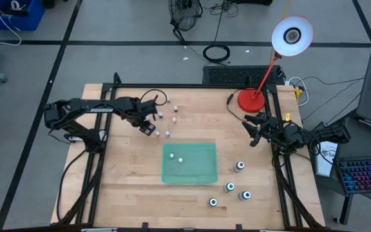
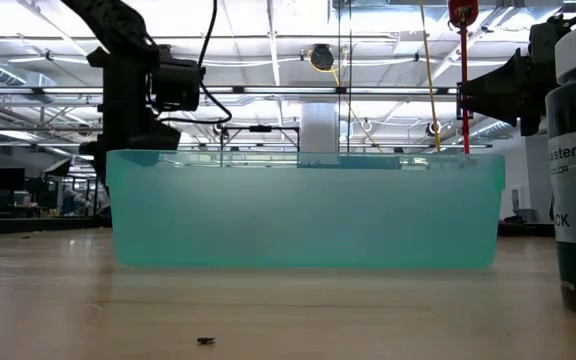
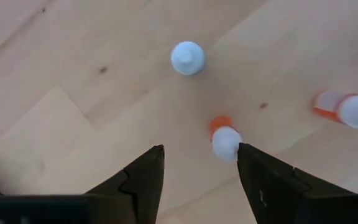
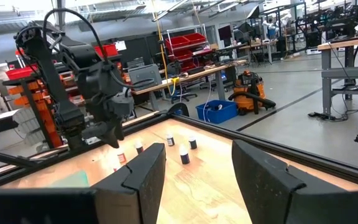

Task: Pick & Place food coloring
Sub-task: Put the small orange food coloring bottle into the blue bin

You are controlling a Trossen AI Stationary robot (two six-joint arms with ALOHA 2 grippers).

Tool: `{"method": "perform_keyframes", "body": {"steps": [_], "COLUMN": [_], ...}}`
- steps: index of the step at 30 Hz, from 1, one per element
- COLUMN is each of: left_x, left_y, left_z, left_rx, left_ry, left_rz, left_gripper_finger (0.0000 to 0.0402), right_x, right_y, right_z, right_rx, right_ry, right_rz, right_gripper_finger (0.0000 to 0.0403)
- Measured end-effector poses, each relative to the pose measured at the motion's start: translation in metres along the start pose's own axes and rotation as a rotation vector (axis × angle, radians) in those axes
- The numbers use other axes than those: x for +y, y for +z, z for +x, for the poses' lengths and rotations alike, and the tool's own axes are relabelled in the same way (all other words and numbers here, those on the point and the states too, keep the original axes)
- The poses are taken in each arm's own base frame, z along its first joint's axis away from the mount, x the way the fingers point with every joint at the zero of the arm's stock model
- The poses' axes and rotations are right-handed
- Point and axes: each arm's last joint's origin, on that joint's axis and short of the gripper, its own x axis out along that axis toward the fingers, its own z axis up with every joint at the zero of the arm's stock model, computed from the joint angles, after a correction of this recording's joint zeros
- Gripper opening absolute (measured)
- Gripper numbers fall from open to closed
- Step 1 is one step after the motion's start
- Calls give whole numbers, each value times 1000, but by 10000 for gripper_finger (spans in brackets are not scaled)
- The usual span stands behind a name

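Bottles of food coloring (image 1: 180, 158) number only 2 inside the green tray (image 1: 205, 173), so most wait outside it, and my left claw (image 1: 149, 128), fingers spread, hangs over 1 (image 3: 225, 140) beside the tray.

From up here I see a wooden table (image 1: 140, 187) standing on a grey floor (image 1: 108, 58) marked with dark lines. At the table's far right corner sits a red desk lamp (image 1: 263, 84) with a round white shade. Beyond the far edge a coil of black cable (image 1: 216, 52) lies on the floor, near a wire fan (image 1: 185, 13). A blue bin (image 1: 15, 13) sits at far left. To the right there is a keyboard (image 1: 366, 177) with coloured keys. Looking level, I get a big hall with rows of ceiling lights (image 2: 268, 45). Farther back I make out red shelving (image 4: 191, 46), workbenches (image 4: 347, 43) and a blue crate (image 4: 219, 112).
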Motion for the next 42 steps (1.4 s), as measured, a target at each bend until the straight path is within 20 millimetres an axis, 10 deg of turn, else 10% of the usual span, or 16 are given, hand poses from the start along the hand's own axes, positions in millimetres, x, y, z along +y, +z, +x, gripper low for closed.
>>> {"method": "perform_keyframes", "body": {"steps": [42], "left_x": [-9], "left_y": [-7], "left_z": [18], "left_rx": [-24], "left_ry": [-69], "left_rz": [35], "left_gripper_finger": [165], "right_x": [0], "right_y": [0], "right_z": [0], "right_rx": [0], "right_ry": [0], "right_rz": [0], "right_gripper_finger": [175]}}
